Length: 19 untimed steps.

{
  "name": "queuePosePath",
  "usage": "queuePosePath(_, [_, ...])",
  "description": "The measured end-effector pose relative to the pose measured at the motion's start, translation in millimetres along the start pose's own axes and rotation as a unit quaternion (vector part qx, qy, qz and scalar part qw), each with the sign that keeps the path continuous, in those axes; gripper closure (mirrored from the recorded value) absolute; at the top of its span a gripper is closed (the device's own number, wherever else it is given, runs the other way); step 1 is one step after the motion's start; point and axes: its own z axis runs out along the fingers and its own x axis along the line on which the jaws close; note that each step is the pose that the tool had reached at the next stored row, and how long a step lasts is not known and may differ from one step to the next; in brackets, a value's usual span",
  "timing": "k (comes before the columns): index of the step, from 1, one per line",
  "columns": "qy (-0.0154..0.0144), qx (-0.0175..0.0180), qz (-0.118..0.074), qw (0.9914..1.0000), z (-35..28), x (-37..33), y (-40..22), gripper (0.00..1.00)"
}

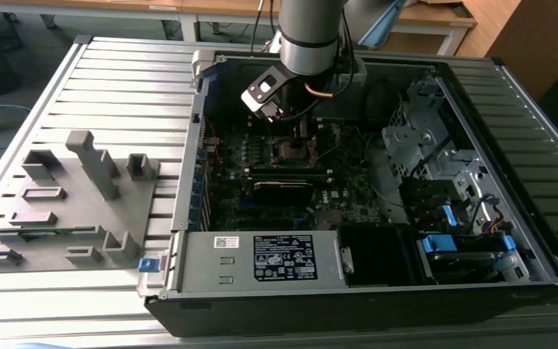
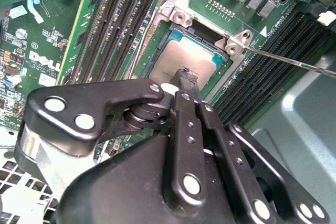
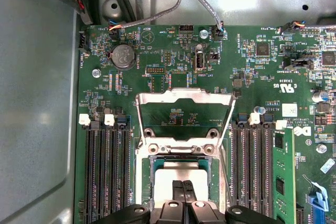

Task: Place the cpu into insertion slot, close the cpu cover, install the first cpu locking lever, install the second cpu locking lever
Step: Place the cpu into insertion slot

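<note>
The cpu [image 3: 181, 170] lies flat in the insertion slot [image 3: 155, 167], its dull silver top showing in both wrist views [image 2: 178, 59]. My gripper [image 3: 184, 186] is right over the chip's middle, fingers shut together and the tips [image 2: 186, 77] at or just above its top surface; I cannot tell if they touch. The cpu cover [image 3: 184, 96], a silver frame with a square cut-out, stands swung open beyond the socket. A thin locking lever [image 2: 294, 61] sticks out from one socket corner. In the exterior view the gripper [image 1: 279, 116] hangs over the motherboard inside the open computer case.
Long black memory slots [image 3: 107, 171] flank the socket on both sides. Cables [image 3: 157, 9] run along the case wall beyond the board. In the exterior view a grey fixture plate [image 1: 66, 203] lies at the left, a power supply [image 1: 259, 258] and a drive cage [image 1: 424, 145] border the board.
</note>
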Motion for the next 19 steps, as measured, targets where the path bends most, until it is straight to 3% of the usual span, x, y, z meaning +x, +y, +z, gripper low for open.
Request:
queuePosePath(9, [0.0015,0.0,-0.001,1.0,2.9,-0.1,-0.6,0.89])
queuePosePath(14, [0.0019,0.0,-0.004,0.99999,3.8,-0.2,-4.8,0.89])
queuePosePath(19, [0.0027,-0.0001,-0.019,0.99982,6.4,-0.2,-5.3,0.89])
